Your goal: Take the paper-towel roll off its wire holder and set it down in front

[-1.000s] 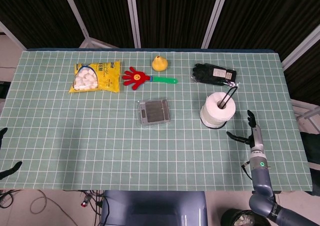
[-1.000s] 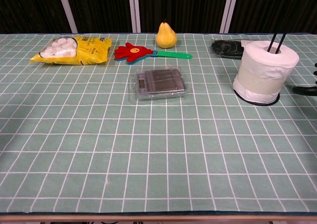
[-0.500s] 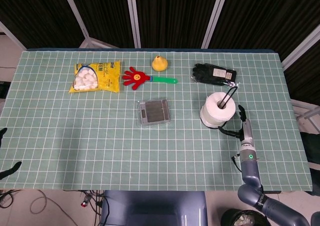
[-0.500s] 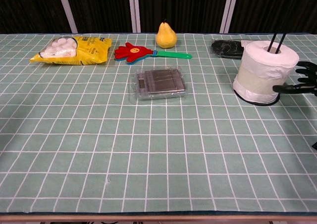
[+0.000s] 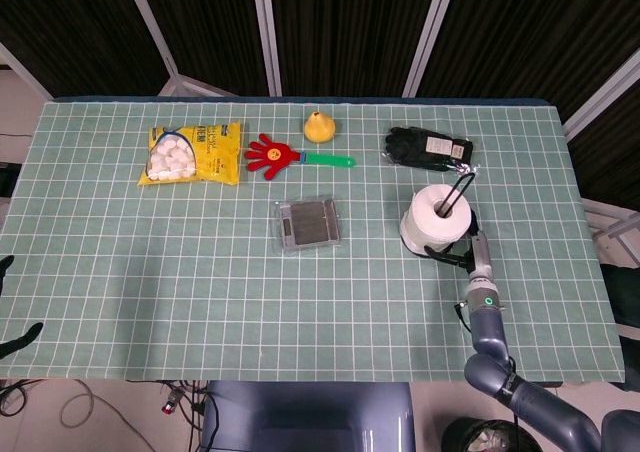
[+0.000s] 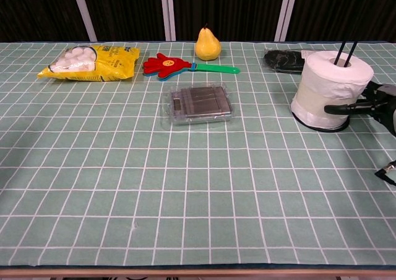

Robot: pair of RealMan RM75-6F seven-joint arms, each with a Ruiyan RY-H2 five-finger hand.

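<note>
The white paper-towel roll [image 5: 435,220] [image 6: 331,89] stands upright on its black wire holder [image 6: 346,51], at the right of the table. The holder's two rods poke up through the core [image 5: 462,184]. My right hand [image 5: 470,247] [image 6: 371,103] is at the roll's right side with its fingers apart. Its thumb lies against the roll's near side and the other fingers lie along its right side. The roll sits fully down on the holder's base. Only dark tips of my left hand [image 5: 20,340] show at the left edge, off the table.
Black gloves [image 5: 428,148] lie just behind the roll. A clear plastic case [image 5: 308,225] sits mid-table, to the roll's left. Along the back are a pear [image 5: 319,126], a red hand-shaped clapper [image 5: 275,155] and a yellow marshmallow bag [image 5: 190,152]. Bare mat [image 6: 309,187] lies before the roll.
My right hand has moved left and forward from the table's right side up to the roll, and its thumb and fingers now bracket it. The roll has not moved.
</note>
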